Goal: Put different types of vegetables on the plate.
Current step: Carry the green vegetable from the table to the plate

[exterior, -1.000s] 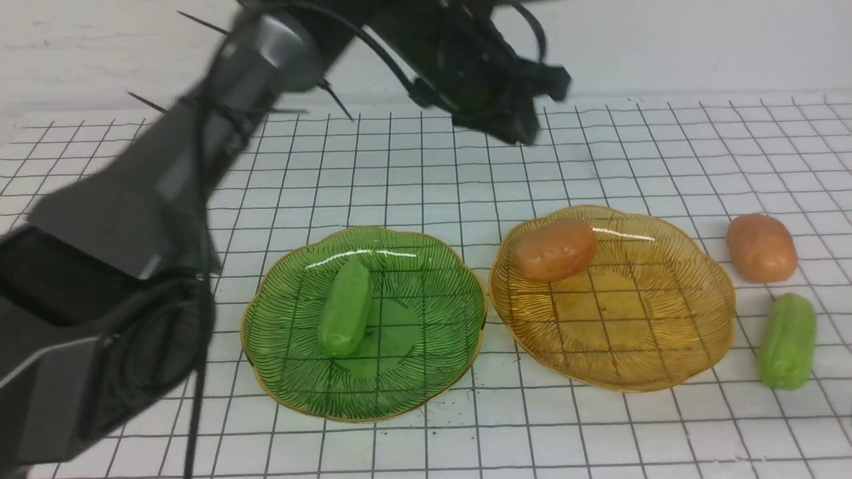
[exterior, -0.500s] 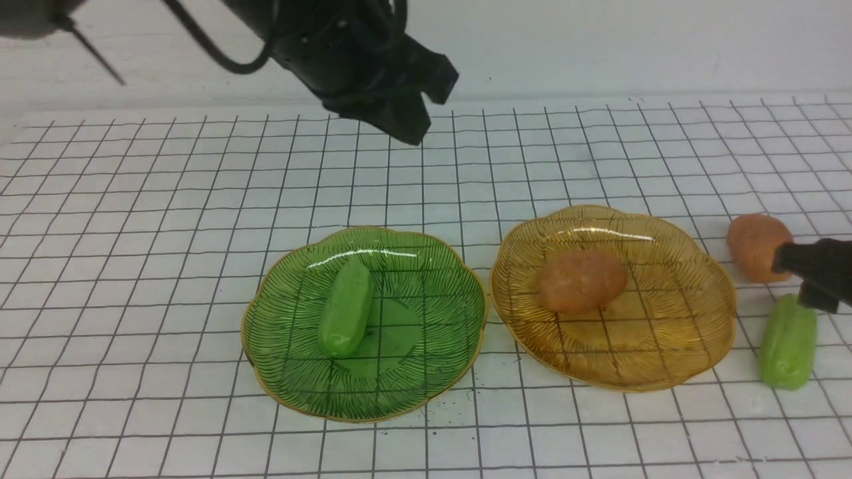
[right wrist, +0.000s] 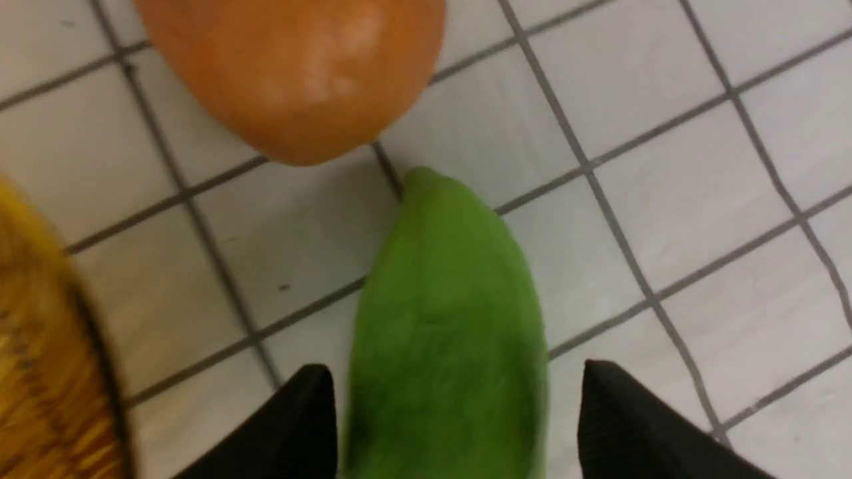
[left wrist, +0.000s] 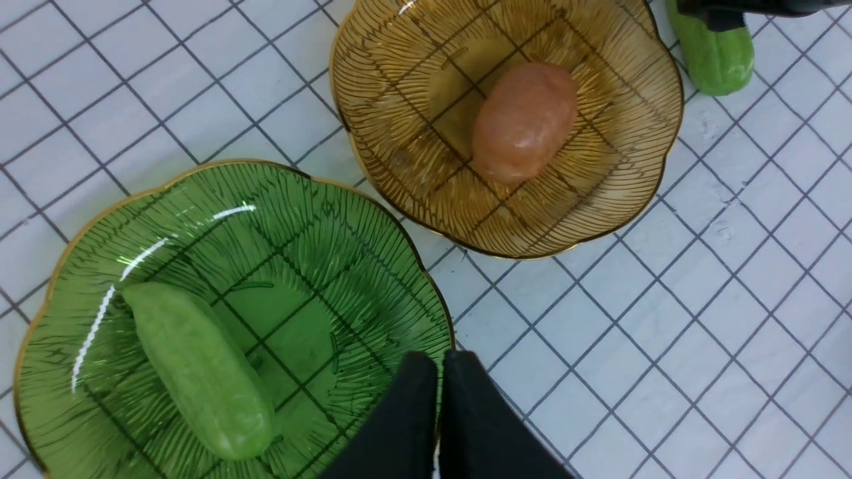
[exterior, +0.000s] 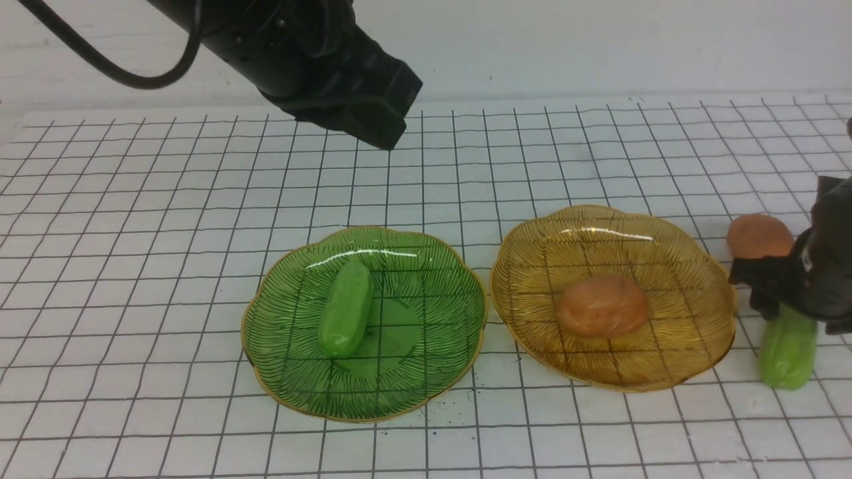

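The white gridded bench (exterior: 133,266) carries 2 scalloped glass plates side by side, touching or nearly so, midway between its left and right edges and toward its near edge: a green plate (exterior: 426,286) on the left and an amber plate (exterior: 692,319) on the right. The 4 toy vegetables are split between them and the bare bench. The plated cucumber (exterior: 346,309) lies in the left half of the green plate, its long axis running roughly from the near edge to the far edge. The plated potato (exterior: 602,306) sits near the centre of the amber plate. Close to the bench's right edge, off both plates, the loose potato (exterior: 759,234) lies farther back and the loose cucumber (exterior: 789,356) lies just nearer, their ends almost meeting. The right end effector (exterior: 785,303) is down over the far end of the loose cucumber with its fingers (right wrist: 293,426) apart, 1 on each side of the green body; the right wrist view shows a gap on at least 1 side, so nothing is clamped. The left end effector (exterior: 383,136) hangs above the bench toward its far edge, back of the green plate, its 2 fingers pressed together and holding nothing.
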Robot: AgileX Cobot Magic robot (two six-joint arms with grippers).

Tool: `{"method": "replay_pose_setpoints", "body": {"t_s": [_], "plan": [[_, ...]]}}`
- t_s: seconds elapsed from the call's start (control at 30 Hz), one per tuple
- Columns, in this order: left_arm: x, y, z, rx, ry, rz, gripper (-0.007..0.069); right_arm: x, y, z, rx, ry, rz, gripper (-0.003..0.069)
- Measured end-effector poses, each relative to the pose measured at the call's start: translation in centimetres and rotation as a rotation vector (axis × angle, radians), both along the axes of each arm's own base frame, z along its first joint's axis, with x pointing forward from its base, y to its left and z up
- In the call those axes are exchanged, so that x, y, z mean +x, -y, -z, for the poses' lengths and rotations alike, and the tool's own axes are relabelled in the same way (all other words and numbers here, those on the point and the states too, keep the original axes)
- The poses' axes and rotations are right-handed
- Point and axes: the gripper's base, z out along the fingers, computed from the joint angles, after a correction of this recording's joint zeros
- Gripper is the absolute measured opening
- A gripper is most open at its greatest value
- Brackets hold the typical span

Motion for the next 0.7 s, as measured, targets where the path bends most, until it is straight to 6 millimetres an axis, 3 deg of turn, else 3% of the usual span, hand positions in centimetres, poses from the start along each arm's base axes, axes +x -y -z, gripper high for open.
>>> {"method": "replay_pose_setpoints", "body": {"t_s": [0.2,0.33,0.5,0.6,0.7], "plan": [[0.0,0.0,0.0,-0.002,0.0,0.002,-0.0008,0.0,0.8,0.9,-0.001,-0.042,-0.009,0.0431],[0.0,0.0,0.0,-0.002,0.0,0.002,-0.0008,0.0,0.8,0.9,-0.015,-0.056,-0.047,0.039],[0.0,-0.1,0.0,0.009,0.005,-0.002,-0.0008,-0.1,1.0,0.4,-0.056,-0.099,-0.113,0.0389],[0.2,-0.4,0.1,0.046,0.022,-0.013,-0.0008,0.0,1.1,-2.0,-0.074,-0.106,-0.126,0.0389],[0.5,-0.8,0.2,0.098,0.045,-0.03,-0.0008,0.1,0.4,-7.6,-0.023,-0.01,-0.176,0.0389]]}}
